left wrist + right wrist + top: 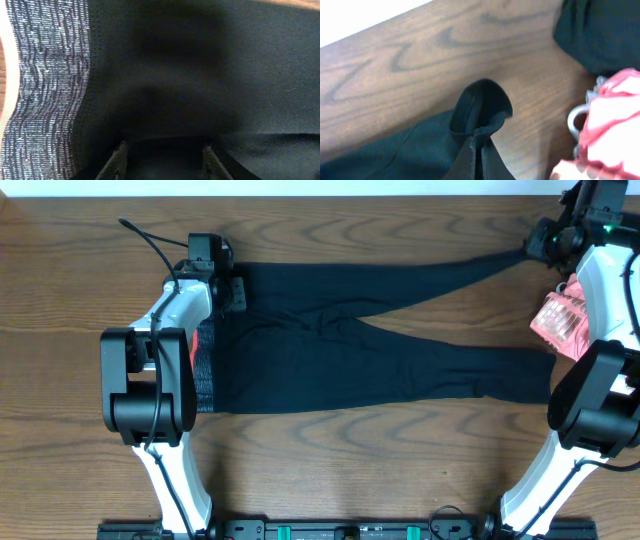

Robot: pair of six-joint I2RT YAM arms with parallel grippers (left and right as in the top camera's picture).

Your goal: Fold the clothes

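The clothes (340,345) are black leggings lying across the table with the far leg's cuff held up off it, with the speckled grey, red-edged waistband (205,370) at the left and both legs running right. My left gripper (236,288) sits low over the far corner of the waist. In the left wrist view its fingers (117,161) stand apart on the black cloth (200,75) beside the waistband (47,85), pinching nothing that I can see. My right gripper (538,242) at the far right is shut on the cuff (482,107) of the far leg, fingertips (479,145) together and the hem bunched above them.
A pink ruffled garment (562,320) lies at the right edge beside the right arm, showing close by in the right wrist view (612,125). More black cloth (600,30) lies past it. The table's far edge (370,20) is close to the cuff.
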